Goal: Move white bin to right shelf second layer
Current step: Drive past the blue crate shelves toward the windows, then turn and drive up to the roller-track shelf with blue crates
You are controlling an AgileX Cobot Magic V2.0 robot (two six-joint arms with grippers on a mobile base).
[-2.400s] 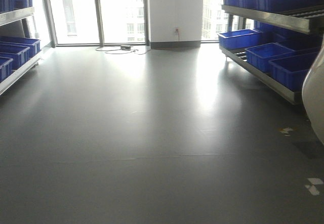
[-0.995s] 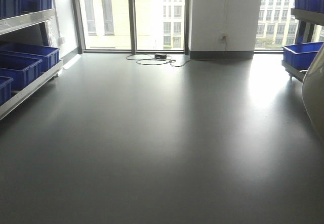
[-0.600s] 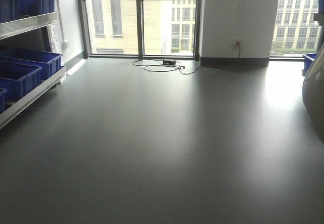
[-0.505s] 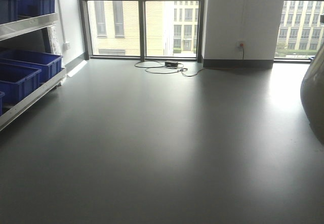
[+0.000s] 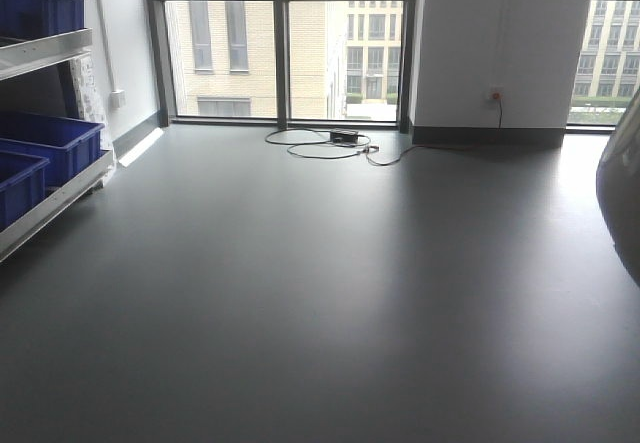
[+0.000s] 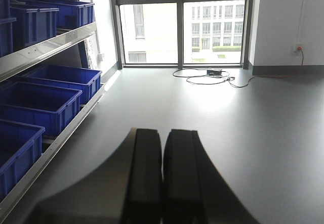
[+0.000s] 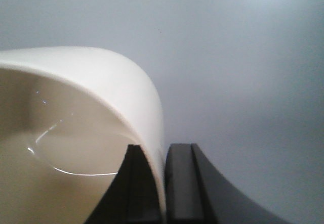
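Note:
The white bin is glossy off-white. Its rim wall sits between the two black fingers of my right gripper, which is shut on it, one finger inside and one outside. In the front view only the bin's curved side shows, at the right edge, hanging above the grey floor. My left gripper is shut with nothing between its pads and points over the floor beside the left rack. The right shelf second layer is out of view.
A steel rack with blue crates lines the left wall. A cable and a small black box lie on the floor by the windows. A white pillar stands at the back right. Grey floor spreads ahead.
The view has swung to the left. The right-hand shelf with its blue crates has slid out of frame, and the windows and pillar have shifted right. The bin stays at the right edge.

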